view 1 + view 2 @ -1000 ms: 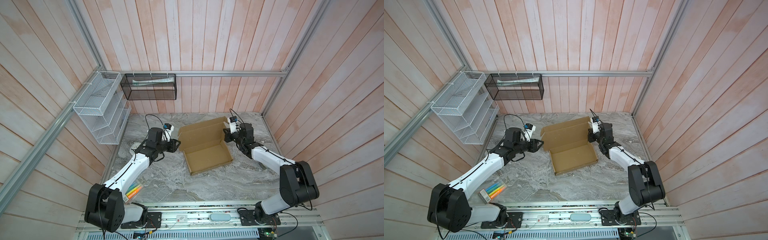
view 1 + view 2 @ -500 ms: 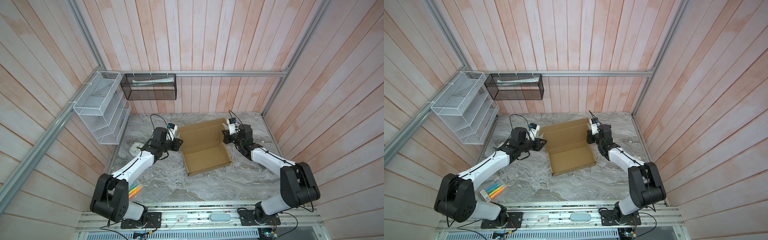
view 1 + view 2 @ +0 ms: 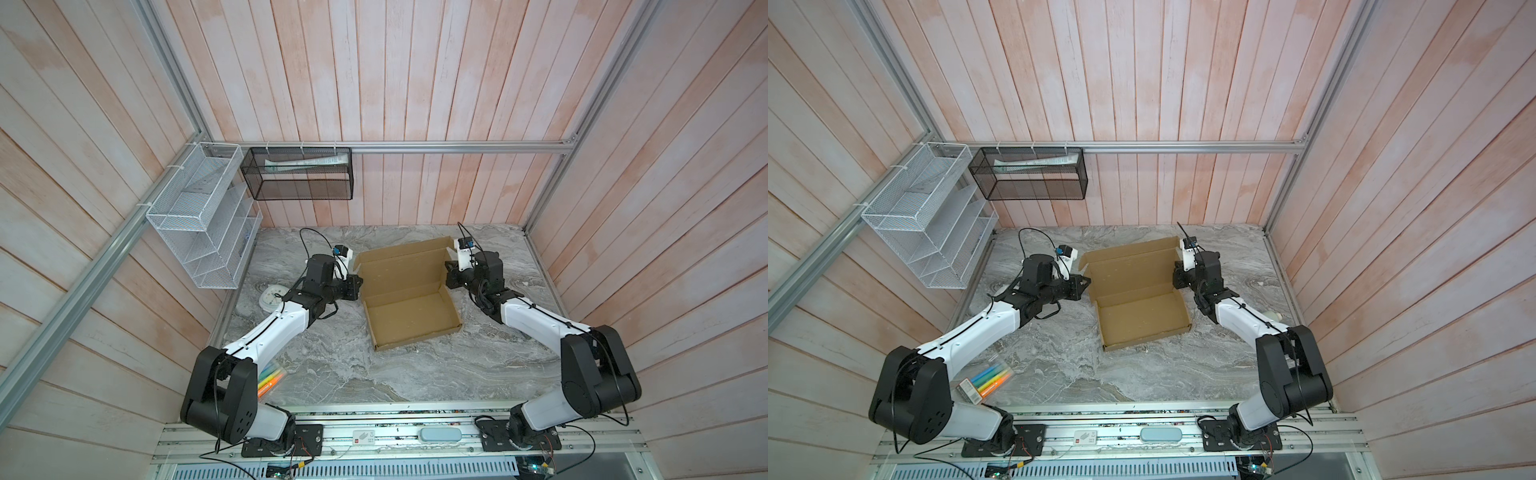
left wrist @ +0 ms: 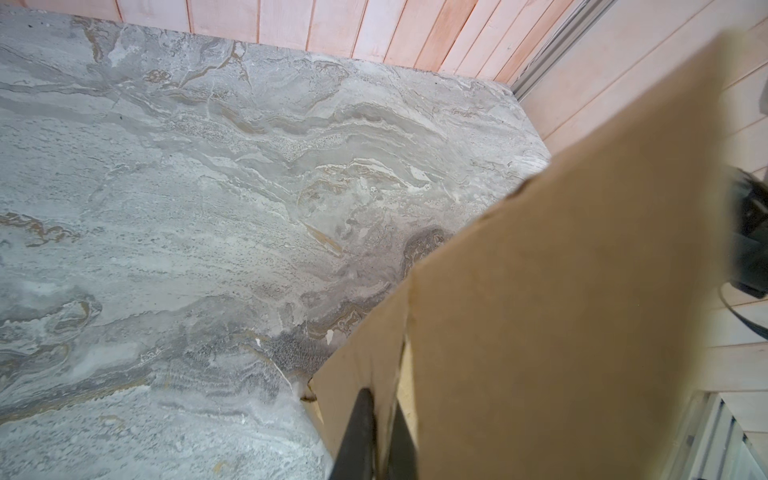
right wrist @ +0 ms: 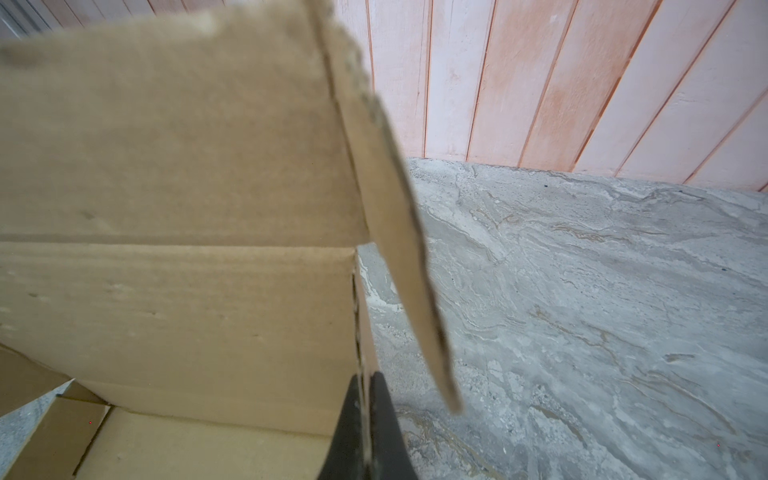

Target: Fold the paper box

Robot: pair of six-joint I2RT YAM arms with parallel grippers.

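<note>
The paper box [image 3: 411, 320] is a brown cardboard mailer in the middle of the marble table, seen in both top views. Its shallow tray faces the front and its lid [image 3: 1129, 270] stands raised at the back. My left gripper [image 3: 357, 285] is shut on the left edge of the box where lid meets tray. In the left wrist view its black fingers [image 4: 360, 419] pinch a cardboard flap [image 4: 365, 365]. My right gripper [image 3: 449, 277] is shut on the opposite right edge. In the right wrist view its fingertips [image 5: 353, 399] clamp the thin cardboard wall [image 5: 187, 291].
A white wire rack [image 3: 203, 224] and a black mesh basket [image 3: 297, 174] hang on the back-left walls. A round white object [image 3: 269, 296] lies by the left arm. A pack of coloured markers [image 3: 986, 380] lies at the front left. The table's edges are walled in.
My left gripper closed on the box's left edge. The right gripper stayed shut on the right edge, and the box shifted slightly left.
</note>
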